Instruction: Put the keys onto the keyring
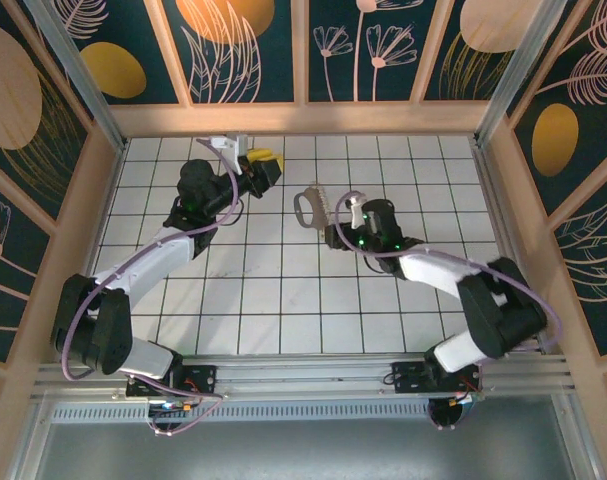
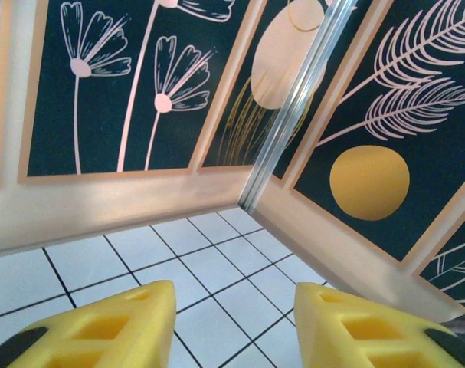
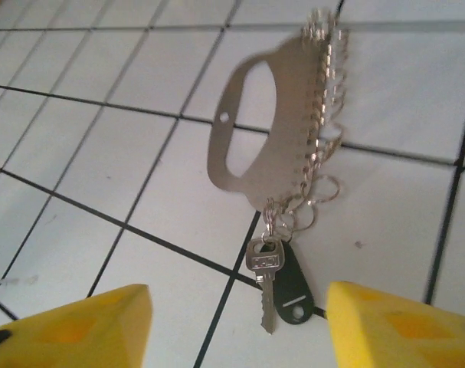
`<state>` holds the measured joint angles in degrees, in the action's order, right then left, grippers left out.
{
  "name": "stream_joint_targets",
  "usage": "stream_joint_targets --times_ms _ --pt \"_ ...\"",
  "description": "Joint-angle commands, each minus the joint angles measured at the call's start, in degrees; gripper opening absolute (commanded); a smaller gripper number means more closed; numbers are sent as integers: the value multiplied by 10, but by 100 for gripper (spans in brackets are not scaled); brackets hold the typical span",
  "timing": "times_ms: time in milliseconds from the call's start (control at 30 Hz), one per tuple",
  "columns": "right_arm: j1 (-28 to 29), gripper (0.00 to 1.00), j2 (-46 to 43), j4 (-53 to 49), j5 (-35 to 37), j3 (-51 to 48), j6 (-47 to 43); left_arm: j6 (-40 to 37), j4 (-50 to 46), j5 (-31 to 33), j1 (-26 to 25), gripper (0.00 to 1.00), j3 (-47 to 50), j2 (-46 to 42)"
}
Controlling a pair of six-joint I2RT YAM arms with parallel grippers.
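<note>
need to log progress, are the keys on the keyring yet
Looks done: a silver key sits beside a dark tag on the keyring, lying on the table. In hand: nothing; right fingers and left fingers are open, empty. Left: seemingly only pulling back.

White tiled tabletop (image 1: 283, 300) with black grid lines, dark floral wall panels (image 1: 248, 50), tan wooden frame (image 1: 303, 118), aluminium rail (image 1: 303, 385)

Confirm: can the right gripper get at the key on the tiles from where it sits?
Probably yes. The right gripper is open, and the key lies flat on the tiles in line between its fingers, with nothing over it. The dark tag right beside it may get pinched too.
</note>
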<state>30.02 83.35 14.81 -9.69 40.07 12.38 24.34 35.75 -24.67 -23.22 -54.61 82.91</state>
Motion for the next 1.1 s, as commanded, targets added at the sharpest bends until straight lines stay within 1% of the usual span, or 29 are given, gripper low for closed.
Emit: stream_joint_targets --times_ms 0,33,67,133,233,300,333,400,467,567,667,800,900,967,1067 --pt "1 77 -70 -27 32 -8 -2 2 3 -14 4 58 7 -20" --pt "0 89 -85 -34 40 -9 -4 2 2 -13 4 68 9 -23" --pt "-3 98 -105 -43 49 -10 -6 -1 -2 -11 4 98 11 -26" --pt "-11 99 -139 -59 72 -7 -12 -6 -12 3 4 99 15 -33" --pt "-37 99 -187 -70 141 -6 -14 -23 -15 55 4 99 34 -53" --pt "-80 99 -213 -71 160 -7 -11 -50 -17 118 4 99 57 -73" --pt "-102 99 -222 -68 163 -8 -8 -69 -6 145 3 99 72 -85" --pt "-145 99 -238 -55 187 -13 -2 -109 35 224 4 99 120 -114" --pt "-187 99 -247 -30 189 -22 2 -152 55 291 4 99 156 -139" --pt "-241 99 -245 42 201 -60 16 -213 46 387 4 99 186 -164" --pt "-276 99 -223 124 221 -99 24 -238 64 448 17 99 227 -181" --pt "-287 99 -150 163 245 -106 -24 -240 94 460 54 99 278 -188" --pt "-290 99 -103 214 263 -123 -47 -234 117 464 89 99 312 -182" --pt "-296 99 -81 248 264 -140 -53 -224 130 451 117 99 336 -175" --pt "-300 99 -56 288 260 -159 -57 -226 161 443 140 99 365 -149"
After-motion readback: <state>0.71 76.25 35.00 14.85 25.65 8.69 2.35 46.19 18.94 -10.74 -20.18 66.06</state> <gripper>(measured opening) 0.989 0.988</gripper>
